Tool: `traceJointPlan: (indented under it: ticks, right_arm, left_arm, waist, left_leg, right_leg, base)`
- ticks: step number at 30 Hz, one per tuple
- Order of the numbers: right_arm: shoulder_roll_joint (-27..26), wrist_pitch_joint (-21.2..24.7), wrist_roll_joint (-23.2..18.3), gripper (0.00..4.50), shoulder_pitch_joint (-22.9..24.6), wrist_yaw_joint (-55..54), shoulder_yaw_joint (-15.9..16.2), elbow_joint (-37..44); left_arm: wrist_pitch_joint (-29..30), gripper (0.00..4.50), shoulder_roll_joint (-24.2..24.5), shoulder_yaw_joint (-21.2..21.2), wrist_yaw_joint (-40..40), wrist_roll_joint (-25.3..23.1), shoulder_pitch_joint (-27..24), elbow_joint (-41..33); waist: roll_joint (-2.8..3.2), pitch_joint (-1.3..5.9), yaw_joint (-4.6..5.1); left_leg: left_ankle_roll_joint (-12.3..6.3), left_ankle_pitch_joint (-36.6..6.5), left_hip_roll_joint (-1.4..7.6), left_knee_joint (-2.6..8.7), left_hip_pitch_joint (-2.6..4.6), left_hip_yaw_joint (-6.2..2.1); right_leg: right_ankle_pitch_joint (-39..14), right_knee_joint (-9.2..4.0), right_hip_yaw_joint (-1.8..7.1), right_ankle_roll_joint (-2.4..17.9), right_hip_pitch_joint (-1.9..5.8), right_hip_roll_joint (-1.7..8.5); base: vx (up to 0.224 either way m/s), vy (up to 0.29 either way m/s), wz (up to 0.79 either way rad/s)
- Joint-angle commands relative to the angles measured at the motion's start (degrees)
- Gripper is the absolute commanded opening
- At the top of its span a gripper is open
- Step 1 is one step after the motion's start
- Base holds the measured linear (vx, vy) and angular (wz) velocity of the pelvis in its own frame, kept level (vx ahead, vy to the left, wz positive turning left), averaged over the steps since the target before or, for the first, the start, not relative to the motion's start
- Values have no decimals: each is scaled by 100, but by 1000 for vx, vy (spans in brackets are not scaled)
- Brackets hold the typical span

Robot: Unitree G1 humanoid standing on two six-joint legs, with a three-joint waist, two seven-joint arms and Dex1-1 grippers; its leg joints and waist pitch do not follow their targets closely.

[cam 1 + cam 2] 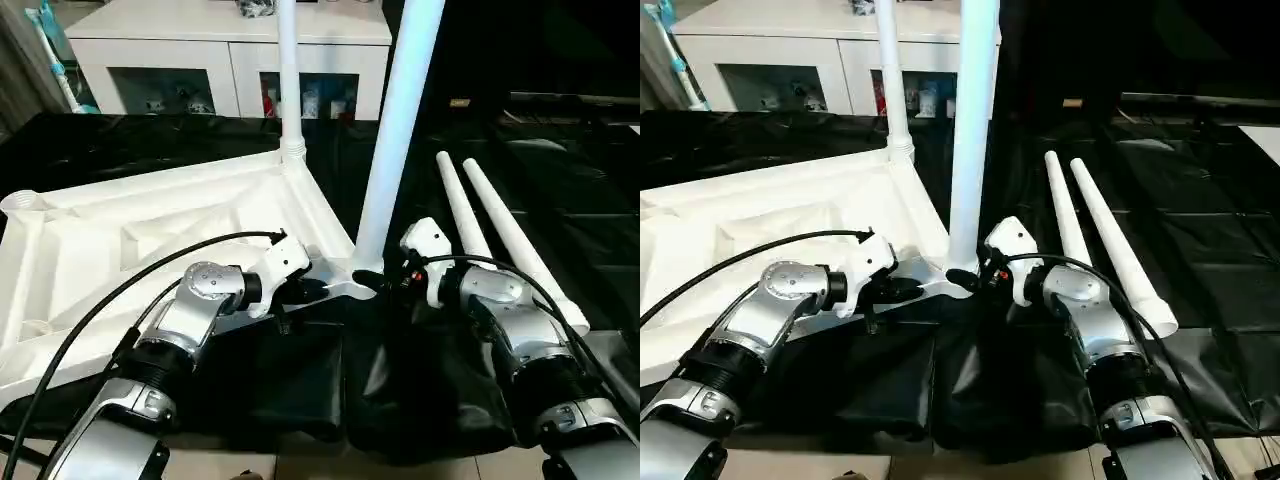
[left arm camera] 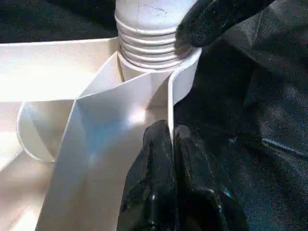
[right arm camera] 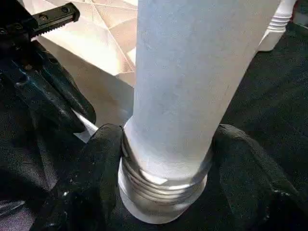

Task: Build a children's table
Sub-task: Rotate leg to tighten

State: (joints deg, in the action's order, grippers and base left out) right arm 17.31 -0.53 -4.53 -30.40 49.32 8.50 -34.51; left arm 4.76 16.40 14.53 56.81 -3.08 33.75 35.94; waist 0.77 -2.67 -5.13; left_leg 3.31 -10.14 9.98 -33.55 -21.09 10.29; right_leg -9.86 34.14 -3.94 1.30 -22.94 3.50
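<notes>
We are holding the upside-down table top (image 1: 150, 240) on the black cloth (image 1: 560, 200). Our left gripper (image 2: 172, 139) is pinching the thin rim wall near the corner, fingers pressed together on it. Our right gripper (image 3: 163, 159) is wrapping its two fingers (image 3: 91, 178) around the bottom of a leg (image 1: 400, 130), right above the screw rings, and it looks like it is hugging the leg.

We think the leg could go in crooked. Its rings are still showing above the corner socket (image 2: 185, 79), so it is not all the way in. If we are turning it while it is leaning, the rings could jam, or the leg could tip over.

Another leg (image 1: 288, 70) is standing in the far corner. Two more legs (image 1: 500, 230) are lying beside us on the cloth. The near-left socket (image 1: 28, 203) is sitting with nothing in it. A white cabinet (image 1: 230, 45) is standing behind, with small things behind its glass that we cannot make out.
</notes>
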Motion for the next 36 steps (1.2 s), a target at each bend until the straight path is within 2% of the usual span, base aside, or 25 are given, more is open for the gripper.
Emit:
traceJointPlan:
  ticks: [1, 5, 9, 11, 13, 14, 15, 16, 18, 19, 20, 21, 22, 23, 25, 28, 29, 31, 33, 34, 35, 36]
  right_arm:
    - [-63, -49, -18, 260, -57, 127, 52, -58]
    - [-97, -62, -2, 259, -31, 71, 49, -99]
    - [-238, 44, 106, 259, -97, -490, -58, -291]
    - [-527, 360, 218, 259, -225, -1351, -198, -536]
    - [-657, 493, 258, 259, -273, -1680, -240, -613]
    - [-776, 597, 289, 259, -317, -1978, -281, -682]
    - [-947, 706, 312, 258, -377, -2358, -339, -773]
    - [-1047, 762, 325, 258, -413, -2580, -372, -827]
    - [-1334, 860, 370, 258, -546, -3198, -447, -1039]
    - [-1344, 863, 372, 258, -552, -3221, -449, -1049]
    - [-1525, 927, 428, 258, -674, -3689, -484, -1252]
    - [-1647, 978, 472, 258, -774, -4038, -511, -1412]
    - [-1807, 1049, 417, 258, -900, -4356, -611, -1595]
    - [-1815, 1052, 414, 258, -906, -4370, -616, -1604]
    - [-2034, 1104, 312, 258, -1065, -4709, -811, -1798]
    - [-2088, 992, 285, 258, -1093, -4632, -816, -1827]
    - [-2105, 923, 239, 293, -1087, -4520, -830, -1803]
    - [-2179, 724, 73, 328, -1068, -4268, -926, -1697]
    - [-2217, 700, -11, 338, -1061, -4068, -946, -1640]
    - [-2211, 606, 80, 348, -1088, -4063, -895, -1679]
    - [-2196, 556, 125, 356, -1086, -4039, -859, -1680]
    - [-2193, 546, 134, 369, -1086, -4034, -851, -1680]
  left_arm:
    - [55, 0, -11, 229, 221, -51, -179, 94]
    - [85, 0, 5, 222, 212, -55, -173, 103]
    - [223, 0, -49, 179, 1, -96, -117, 185]
    - [389, 0, -271, 79, -550, -196, 153, 583]
    - [438, 0, -369, 46, -769, -234, 279, 765]
    - [462, 0, -453, 32, -961, -279, 390, 920]
    - [513, 0, -595, -22, -1224, -289, 554, 1138]
    - [543, 0, -680, -56, -1375, -291, 650, 1264]
    - [613, 0, -916, -127, -1858, -322, 940, 1637]
    - [616, 0, -924, -129, -1878, -325, 951, 1650]
    - [679, 0, -1077, -178, -2259, -362, 1148, 1897]
    - [717, 0, -1179, -221, -2529, -380, 1282, 2073]
    - [781, 0, -1285, -259, -2727, -384, 1410, 2243]
    - [783, 0, -1290, -261, -2736, -384, 1416, 2251]
    - [734, 0, -1405, -308, -2971, -421, 1579, 2505]
    - [725, 0, -1414, -302, -2971, -423, 1590, 2525]
    - [711, 0, -1415, -301, -2961, -423, 1596, 2543]
    - [625, 0, -1418, -305, -2954, -428, 1620, 2651]
    - [566, 0, -1405, -297, -2917, -438, 1611, 2708]
    - [456, 0, -1403, -293, -2894, -455, 1620, 2793]
    - [426, 0, -1400, -289, -2871, -459, 1612, 2804]
    - [420, 0, -1399, -288, -2866, -459, 1610, 2806]
  waist:
    - [-107, 345, 5]
    - [-101, 343, 6]
    - [-90, 339, 18]
    - [-77, 309, 57]
    - [-76, 292, 87]
    - [-75, 295, 95]
    - [-76, 290, 122]
    - [-75, 301, 130]
    - [-75, 294, 170]
    - [-84, 295, 180]
    - [-69, 288, 186]
    - [-42, 287, 190]
    - [-43, 295, 198]
    - [-57, 299, 206]
    - [-48, 305, 190]
    - [-53, 324, 162]
    - [-54, 326, 159]
    - [-49, 343, 150]
    - [-42, 343, 153]
    - [-60, 345, 186]
    - [-58, 344, 193]
    - [-59, 339, 212]
  left_leg:
    - [-486, -1058, 336, 370, 48, -105]
    - [-477, -1077, 335, 370, 50, -104]
    - [-426, -1120, 338, 383, 59, -110]
    - [-317, -1365, 319, 405, 65, -115]
    - [-182, -1610, 317, 426, 115, -133]
    - [-135, -1681, 321, 434, 114, -148]
    - [-79, -1766, 311, 442, 114, -154]
    - [-39, -1813, 315, 436, 130, -165]
    - [-42, -1849, 310, 447, 107, -167]
    - [-12, -1954, 303, 435, 151, -165]
    - [-32, -1976, 290, 432, 132, -168]
    - [-18, -1992, 287, 430, 133, -167]
    - [31, -2059, 294, 434, 153, -181]
    - [26, -2056, 284, 432, 157, -169]
    - [-1, -1997, 285, 434, 136, -171]
    - [-79, -1776, 307, 442, 102, -160]
    - [-94, -1747, 307, 438, 103, -155]
    - [-169, -1616, 301, 427, 86, -141]
    - [-238, -1562, 307, 434, 69, -154]
    - [-255, -1517, 300, 439, 26, -162]
    - [-262, -1494, 294, 437, 20, -163]
    - [-252, -1539, 304, 435, 55, -155]
  right_leg:
    - [-1533, -414, 297, 1084, 274, 530]
    - [-1576, -418, 298, 1081, 273, 532]
    - [-1625, -423, 296, 1085, 260, 528]
    - [-2030, -472, 293, 1010, 245, 521]
    - [-2403, -520, 286, 908, 205, 509]
    - [-2485, -519, 281, 876, 223, 523]
    - [-2603, -542, 284, 810, 209, 518]
    - [-2605, -552, 292, 799, 201, 538]
    - [-2533, -556, 293, 806, 199, 532]
    - [-2592, -572, 288, 808, 174, 526]
    - [-2649, -578, 287, 804, 185, 538]
    - [-2684, -588, 289, 786, 167, 533]
    - [-2696, -592, 285, 783, 162, 530]
    - [-2666, -597, 288, 784, 155, 521]
    - [-2466, -583, 302, 800, 176, 534]
    - [-1875, -519, 311, 940, 217, 534]
    - [-1782, -511, 312, 974, 217, 532]
    - [-1469, -481, 316, 1073, 252, 535]
    - [-1394, -462, 307, 1096, 277, 540]
    - [-1368, -451, 299, 1098, 310, 541]
    - [-1396, -461, 294, 1084, 304, 539]
    - [-1491, -478, 296, 1107, 277, 540]
  base:
    - [0, 0, 0]
    - [0, 0, 0]
    - [0, 0, 0]
    - [0, 0, 0]
    - [0, 0, 0]
    - [0, 0, 0]
    - [0, 0, 0]
    - [0, 0, 0]
    - [0, 0, 0]
    - [0, 0, 0]
    - [0, 0, 0]
    - [0, 0, 0]
    - [0, 0, 0]
    - [0, 0, 0]
    - [0, 0, 0]
    - [0, 0, 0]
    - [0, 0, 0]
    - [0, 0, 0]
    - [0, 0, 0]
    - [0, 0, 0]
    - [0, 0, 0]
    - [0, 0, 0]
